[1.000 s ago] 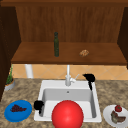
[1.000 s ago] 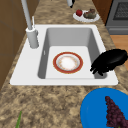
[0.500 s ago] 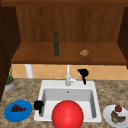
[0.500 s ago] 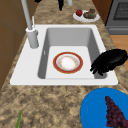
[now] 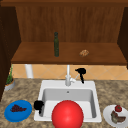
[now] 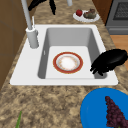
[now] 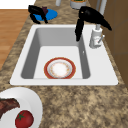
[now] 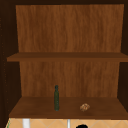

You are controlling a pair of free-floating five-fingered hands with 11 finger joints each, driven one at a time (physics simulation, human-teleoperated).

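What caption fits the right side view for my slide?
Right robot hand beside the faucet, red-rimmed plate in the sink.

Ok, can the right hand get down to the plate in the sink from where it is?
Probably yes: the right hand hovers beside the faucet above the basin's back edge, and nothing lies between it and the plate.

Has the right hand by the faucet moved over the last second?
Yes. The right hand has shifted left, toward the white faucet, and now hangs beside its lever.
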